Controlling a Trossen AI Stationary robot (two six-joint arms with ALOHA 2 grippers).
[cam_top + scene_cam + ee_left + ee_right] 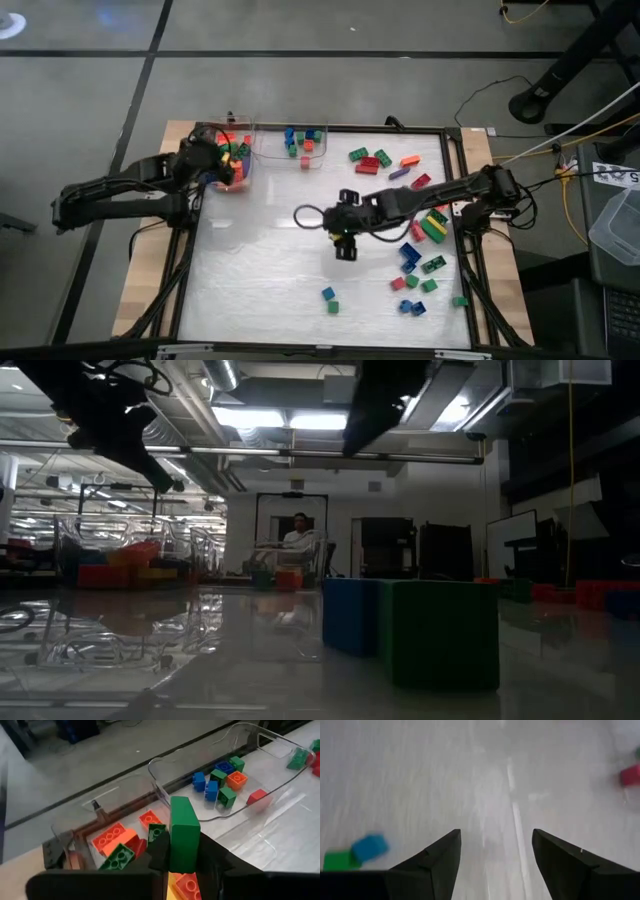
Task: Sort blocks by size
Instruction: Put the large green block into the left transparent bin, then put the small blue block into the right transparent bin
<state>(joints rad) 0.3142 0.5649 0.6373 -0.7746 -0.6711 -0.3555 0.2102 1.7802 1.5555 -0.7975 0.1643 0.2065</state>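
Left fingers point(165, 852) (tips hidden) around green block point(183, 832)

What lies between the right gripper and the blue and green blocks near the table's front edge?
Nothing: in the high view, only bare white mat separates the right gripper from the blue block and green block.

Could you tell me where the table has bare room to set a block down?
The left half of the white mat is bare, from the bins down to the front edge. Another free strip runs between the right gripper and the blue-green pair. The right side is crowded with loose blocks.
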